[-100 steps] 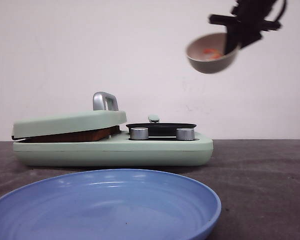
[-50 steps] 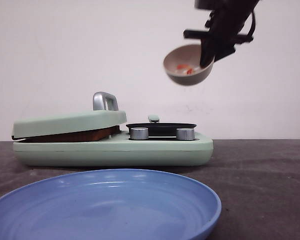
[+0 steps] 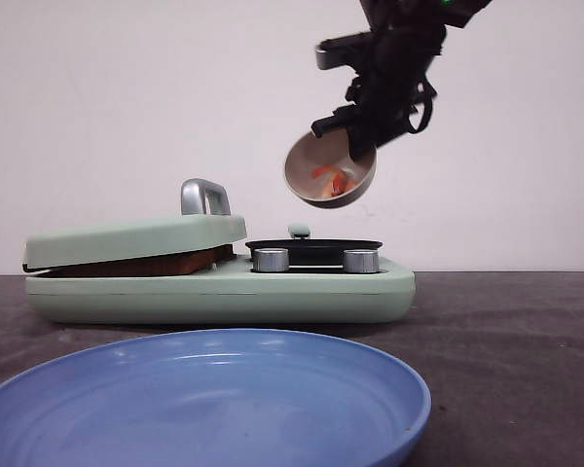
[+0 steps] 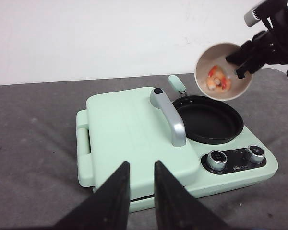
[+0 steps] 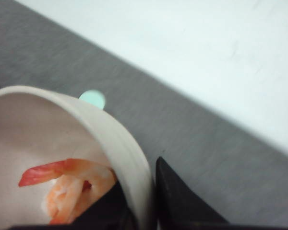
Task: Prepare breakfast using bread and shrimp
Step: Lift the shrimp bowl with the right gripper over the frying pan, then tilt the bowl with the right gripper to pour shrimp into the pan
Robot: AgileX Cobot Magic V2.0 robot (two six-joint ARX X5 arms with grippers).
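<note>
A pale bowl (image 3: 329, 175) holding orange shrimp (image 3: 337, 179) hangs tilted above the black round pan (image 3: 313, 245) of the mint-green breakfast maker (image 3: 224, 294). My right gripper (image 3: 360, 146) is shut on the bowl's rim, one finger inside and one outside. The right wrist view shows that gripper (image 5: 141, 191) pinching the bowl (image 5: 62, 143) with the shrimp (image 5: 74, 184) lying against the wall. A brown bread (image 3: 136, 265) crust shows in the slit under the closed lid (image 4: 125, 129). My left gripper (image 4: 140, 165) hovers well back from the breakfast maker, fingers almost together, nothing between them.
A large blue plate (image 3: 204, 399) fills the near table in front of the breakfast maker. A silver handle (image 4: 170, 117) stands on the lid beside the pan (image 4: 209, 120). Two silver knobs (image 4: 216, 159) sit on the maker's front right. A white wall lies behind.
My right gripper has carried the bowl leftward and down, from the upper right to above the pan, tipping it further. The left gripper and the breakfast maker have not moved.
</note>
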